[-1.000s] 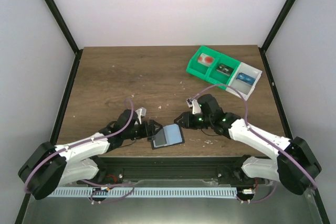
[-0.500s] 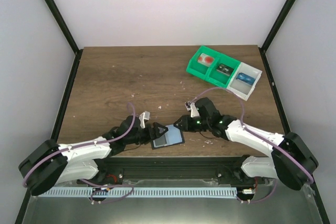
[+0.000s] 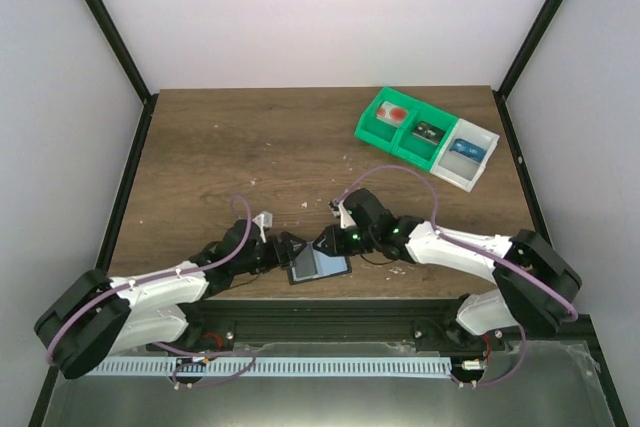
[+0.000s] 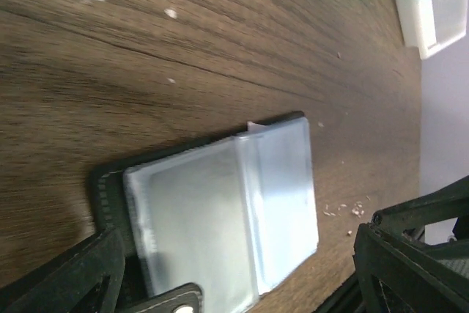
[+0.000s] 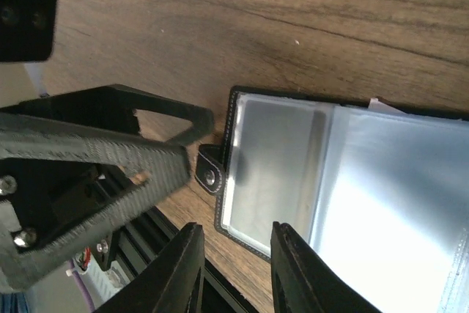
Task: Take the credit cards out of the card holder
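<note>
The card holder (image 3: 320, 265) lies flat near the table's front edge, black-rimmed with a pale blue-grey face. In the left wrist view (image 4: 212, 218) its face shows two overlapping pale panels and a black tab (image 4: 172, 302). I cannot tell single cards apart. My left gripper (image 3: 290, 250) is open, its jaws wide on either side of the holder (image 4: 238, 254). My right gripper (image 3: 325, 240) is open and empty, hovering over the holder's tab end (image 5: 236, 234). The holder (image 5: 330, 174) and its snap tab (image 5: 210, 171) show there, with the left gripper's fingers (image 5: 95, 159) beside them.
A green compartment tray (image 3: 405, 127) and a joined white tray (image 3: 467, 155) with small items stand at the back right, also in the left wrist view (image 4: 436, 12). The table's front edge and black rail (image 5: 220, 284) lie just beside the holder. Small crumbs dot the wood.
My right gripper has moved left and now sits over the card holder beside the left gripper. The left gripper has stayed at the holder, shifting slightly.
</note>
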{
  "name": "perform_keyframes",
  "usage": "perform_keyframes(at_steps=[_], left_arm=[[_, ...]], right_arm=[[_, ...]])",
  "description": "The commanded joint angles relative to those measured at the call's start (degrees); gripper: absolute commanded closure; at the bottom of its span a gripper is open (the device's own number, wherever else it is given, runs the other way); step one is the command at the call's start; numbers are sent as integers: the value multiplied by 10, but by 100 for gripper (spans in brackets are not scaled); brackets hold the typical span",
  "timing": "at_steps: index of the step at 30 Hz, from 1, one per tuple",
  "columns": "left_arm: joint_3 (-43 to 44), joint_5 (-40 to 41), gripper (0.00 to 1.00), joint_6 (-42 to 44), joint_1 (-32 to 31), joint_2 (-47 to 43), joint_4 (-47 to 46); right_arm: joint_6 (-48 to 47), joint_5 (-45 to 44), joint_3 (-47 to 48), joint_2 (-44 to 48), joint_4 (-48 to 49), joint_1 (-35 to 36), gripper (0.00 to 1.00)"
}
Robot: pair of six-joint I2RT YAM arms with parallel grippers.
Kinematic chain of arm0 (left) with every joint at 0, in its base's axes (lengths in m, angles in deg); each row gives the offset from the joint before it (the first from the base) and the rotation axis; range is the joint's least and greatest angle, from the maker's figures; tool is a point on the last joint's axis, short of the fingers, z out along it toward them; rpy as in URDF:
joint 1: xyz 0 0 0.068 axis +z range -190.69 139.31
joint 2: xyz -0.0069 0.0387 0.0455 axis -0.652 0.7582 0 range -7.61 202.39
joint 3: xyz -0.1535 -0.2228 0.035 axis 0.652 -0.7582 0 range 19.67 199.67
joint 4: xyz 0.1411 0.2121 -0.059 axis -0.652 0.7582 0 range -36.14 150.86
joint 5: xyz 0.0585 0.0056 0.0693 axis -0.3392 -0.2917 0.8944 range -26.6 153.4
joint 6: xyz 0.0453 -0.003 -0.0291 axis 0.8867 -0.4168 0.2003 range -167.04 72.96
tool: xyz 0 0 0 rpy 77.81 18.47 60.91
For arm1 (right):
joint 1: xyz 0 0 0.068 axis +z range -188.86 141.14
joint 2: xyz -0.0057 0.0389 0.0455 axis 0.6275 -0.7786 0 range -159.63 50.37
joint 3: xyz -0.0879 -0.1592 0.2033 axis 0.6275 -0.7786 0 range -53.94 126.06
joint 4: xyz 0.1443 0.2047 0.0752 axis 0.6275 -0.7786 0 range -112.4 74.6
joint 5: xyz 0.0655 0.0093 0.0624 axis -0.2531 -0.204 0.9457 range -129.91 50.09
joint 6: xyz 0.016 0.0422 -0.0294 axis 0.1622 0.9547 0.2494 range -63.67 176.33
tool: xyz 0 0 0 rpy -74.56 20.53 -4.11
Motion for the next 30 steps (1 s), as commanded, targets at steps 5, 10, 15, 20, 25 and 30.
perform_keyframes(at_steps=[5, 10, 15, 20, 25, 30], left_arm=[[-24, -4, 14, 21, 18, -70, 42], [-28, -63, 20, 32, 19, -113, 35], [-77, -91, 22, -36, 17, -148, -15], [-102, -95, 18, -86, 5, -151, -65], [-92, -80, 15, -112, -29, -133, -79], [-93, -73, 14, -130, -46, -102, -96]], right_arm=[[-8, -19, 17, -48, 9, 21, 74], [-5, -32, 21, -64, 14, 38, 73], [-6, -48, 44, -95, 0, 48, 74], [-8, -60, 54, -112, -3, 51, 74], [-9, -101, 60, -130, -31, 53, 75], [-8, -111, 49, -139, -26, 53, 77]])
